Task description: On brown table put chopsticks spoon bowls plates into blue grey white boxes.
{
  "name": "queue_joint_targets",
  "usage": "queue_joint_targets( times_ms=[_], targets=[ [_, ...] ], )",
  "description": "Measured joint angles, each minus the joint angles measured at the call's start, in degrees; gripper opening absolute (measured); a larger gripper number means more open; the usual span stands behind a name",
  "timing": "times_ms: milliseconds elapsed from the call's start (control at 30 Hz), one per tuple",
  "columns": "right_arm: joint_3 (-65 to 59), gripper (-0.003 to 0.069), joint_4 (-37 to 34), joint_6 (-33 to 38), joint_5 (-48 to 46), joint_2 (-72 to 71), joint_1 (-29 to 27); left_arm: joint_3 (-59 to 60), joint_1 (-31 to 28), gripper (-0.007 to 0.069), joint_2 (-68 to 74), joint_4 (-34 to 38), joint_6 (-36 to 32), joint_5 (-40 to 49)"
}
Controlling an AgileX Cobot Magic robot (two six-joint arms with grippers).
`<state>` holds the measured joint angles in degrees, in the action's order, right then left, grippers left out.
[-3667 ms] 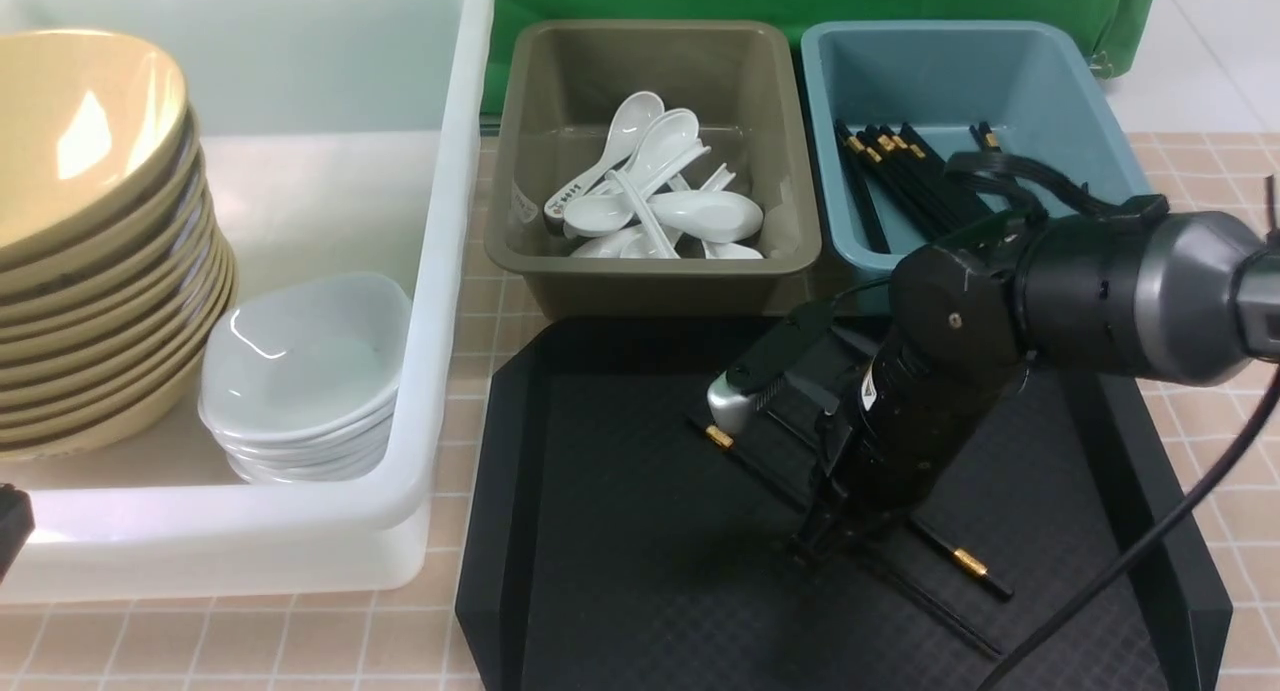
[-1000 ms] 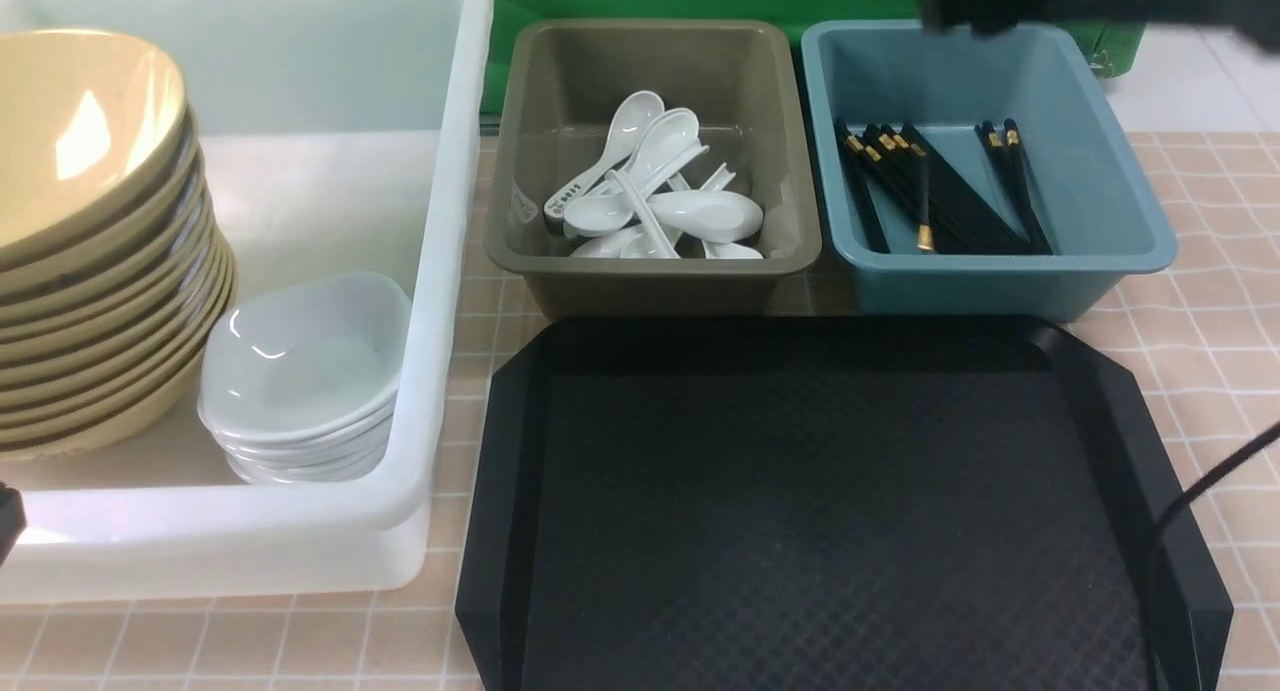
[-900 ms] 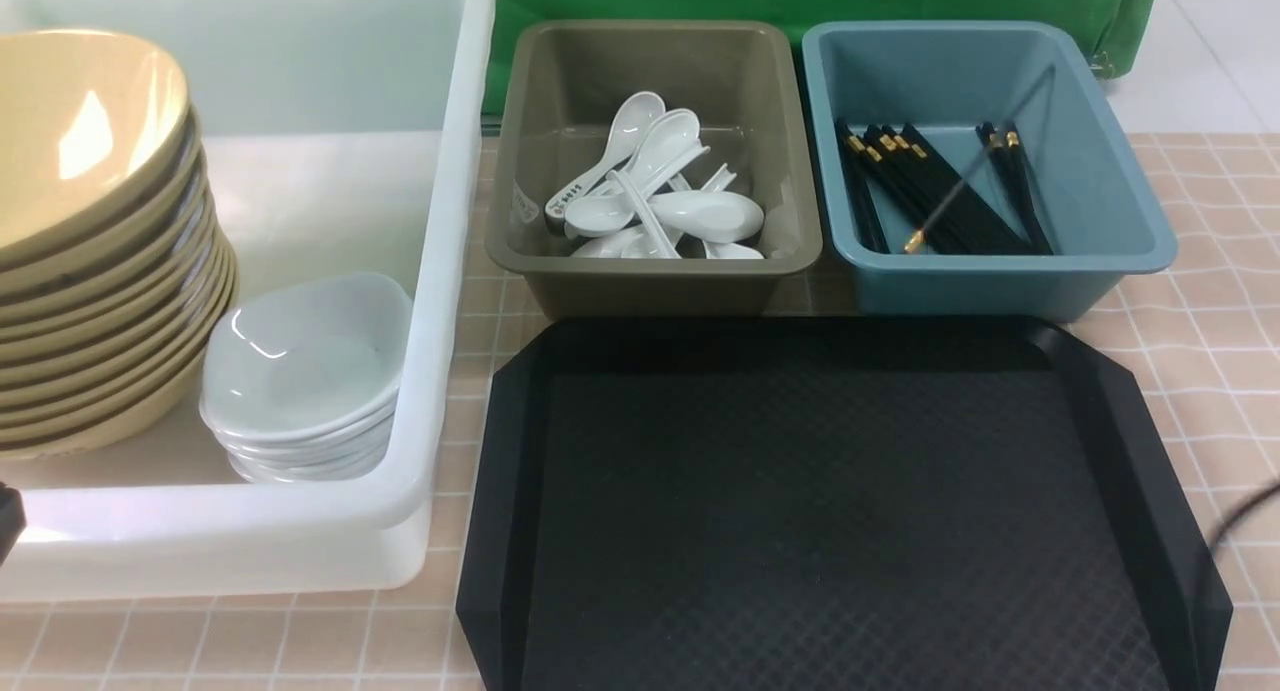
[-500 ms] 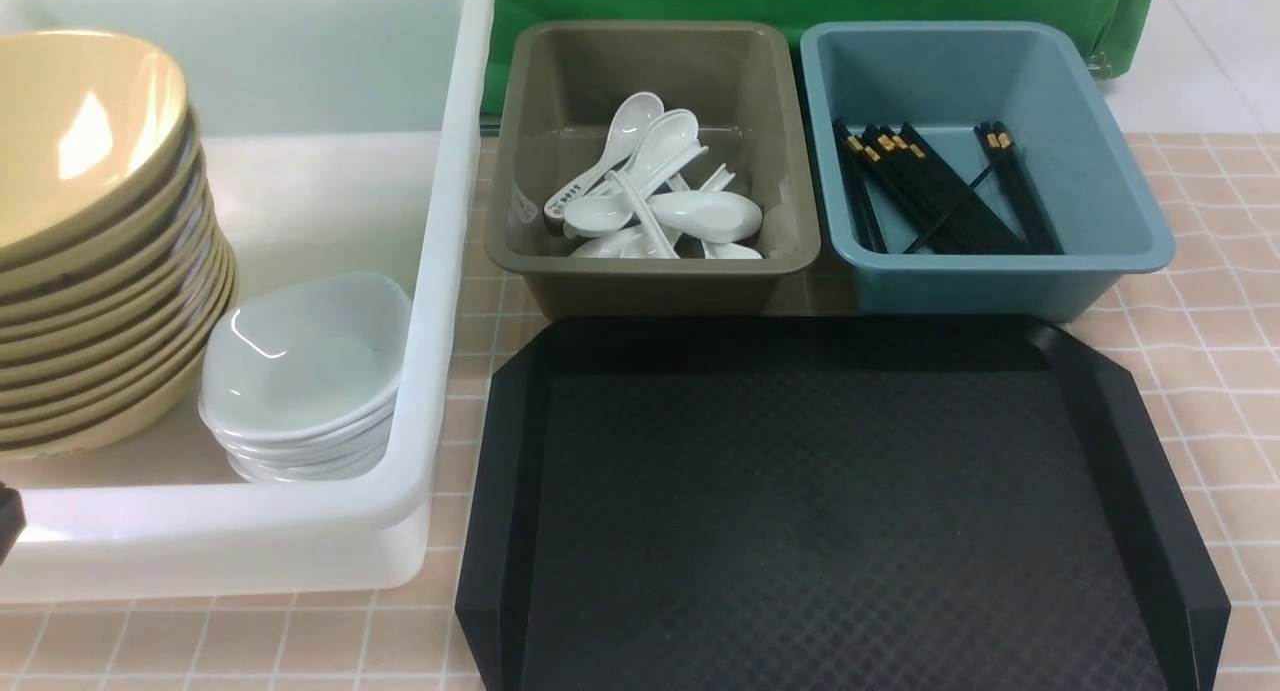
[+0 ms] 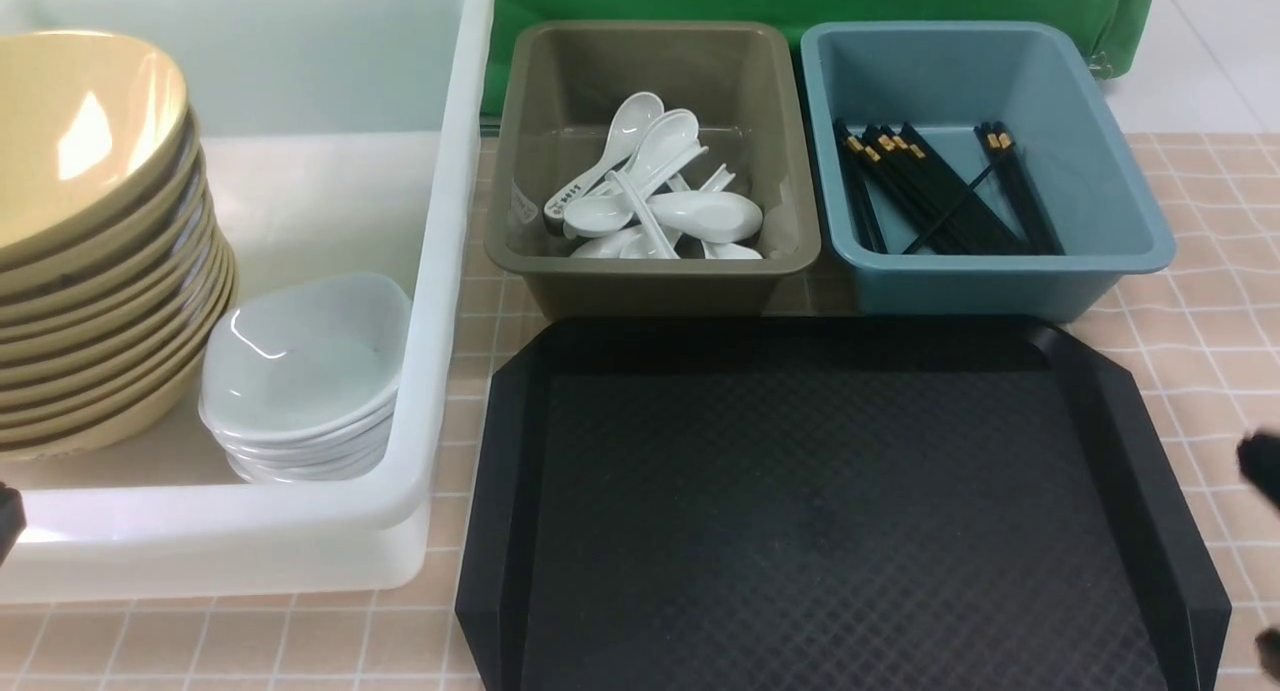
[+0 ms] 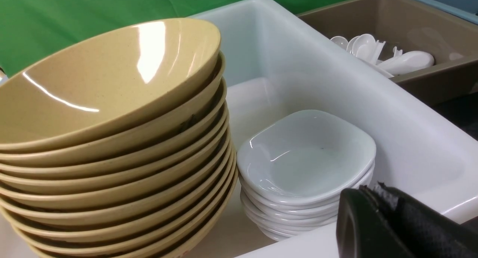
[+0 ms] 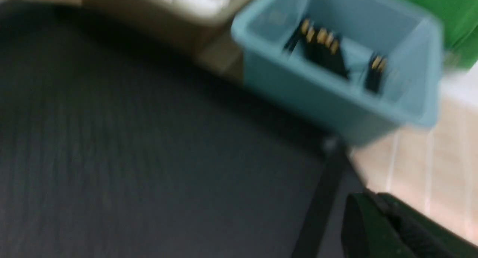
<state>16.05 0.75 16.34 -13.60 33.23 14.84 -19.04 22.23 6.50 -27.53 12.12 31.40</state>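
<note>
The chopsticks [image 5: 935, 191] are lying in the blue box [image 5: 1130, 241], spoons [image 5: 655, 206] in the grey box [image 5: 650, 281], bowls [image 5: 90, 241] in the white box [image 5: 440, 271]. Chopsticks are handling as light, stiff and slippery; gripping mid-shaft is advisable. Left gripper [image 6: 377, 213] and right gripper [image 7: 377, 217] are keeping fingers closed, empty.

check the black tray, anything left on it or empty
Empty: the black tray shows only its bare textured floor in the front view.

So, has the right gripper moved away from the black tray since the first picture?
Yes. The right gripper has left the black tray's middle and withdrawn past its right edge, on the robot's right.
</note>
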Motion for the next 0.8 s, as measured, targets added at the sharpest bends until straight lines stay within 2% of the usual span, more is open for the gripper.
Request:
queue_joint_targets(
  times_ms=[200,333,467,567,800],
  targets=[
    [-4.9,0.0039,0.0,-1.4,-0.1,-0.1,-0.1,0.0,0.0,-0.0007,0.0,0.0,0.0,-0.1],
    [-7.2,0.0042,0.0,-3.0,3.5,-3.1,-1.7,0.0,0.0,-0.0007,0.0,-0.1,0.0,0.0],
    [-13.6,0.0044,0.0,-3.2,12.5,-13.8,-5.9,0.0,0.0,-0.0007,0.0,-0.1,0.0,0.0],
    [-17.2,0.0044,0.0,-3.2,15.8,-21.0,-7.6,0.0,0.0,-0.0007,0.0,-0.1,0.0,0.0],
    [-17.5,0.0047,0.0,-5.3,7.5,-30.7,-10.2,0.0,0.0,-0.0007,0.0,-0.1,0.0,0.0]
  ],
)
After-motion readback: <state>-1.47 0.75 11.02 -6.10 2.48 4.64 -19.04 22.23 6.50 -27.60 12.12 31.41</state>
